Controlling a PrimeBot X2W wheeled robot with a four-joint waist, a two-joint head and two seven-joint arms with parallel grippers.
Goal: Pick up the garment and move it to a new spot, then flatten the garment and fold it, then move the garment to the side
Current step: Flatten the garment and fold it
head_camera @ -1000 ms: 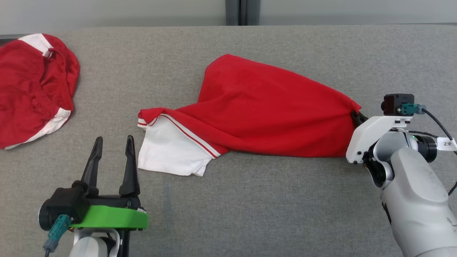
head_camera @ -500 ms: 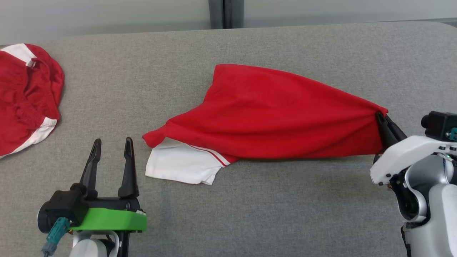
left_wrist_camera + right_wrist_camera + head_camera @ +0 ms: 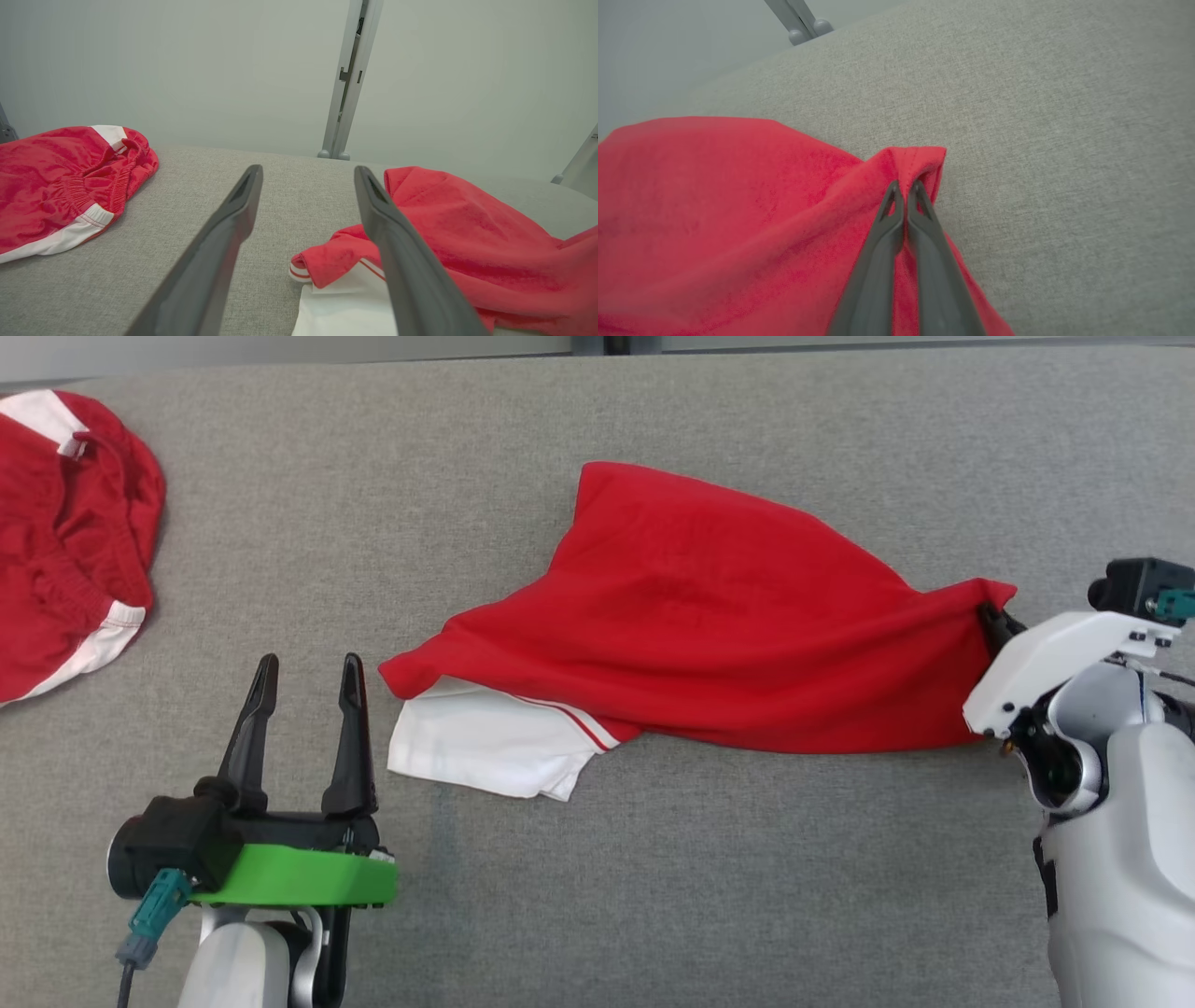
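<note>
Step in hand: the first stage, pick up and relocate. I judge it under way, not finished.

Right pincer (image 3: 903,186): fingers pressed together, pinching a bunched corner of the red garment (image 3: 709,635) at its right end. In the right wrist view the cloth puckers into a small peak right at the fingertips. The bite looks shallow, taking the edge fold only.

Garment position: centre to right of the grey worktop (image 3: 653,896), drawn out in a long wedge toward the pinched corner. The right end appears raised a little and the left end lies on the surface. At the left end a white panel (image 3: 485,756) with red striping pokes out from under the red, tucked beneath it. Nothing is flat, and broad diagonal creases run through the cloth.

Left pincer (image 3: 310,663): spread wide and holding nothing, at the front left, near the garment's left tip but apart from it. In the left wrist view that tip and the white panel sit just beside its right finger.

A second red garment (image 3: 65,541) with white trim lies crumpled at the far left, well apart. I leave it alone.

Next move, my judgement:
- Settle the cloth at the chosen spot.
- Bring the left pincer onto the left end so both arms can tension it flat.
- Draw the tucked white panel out first, or any fold will trap it.

Risk: the thin pinch may slip if I drag against the worktop, so lift rather than drag.
</note>
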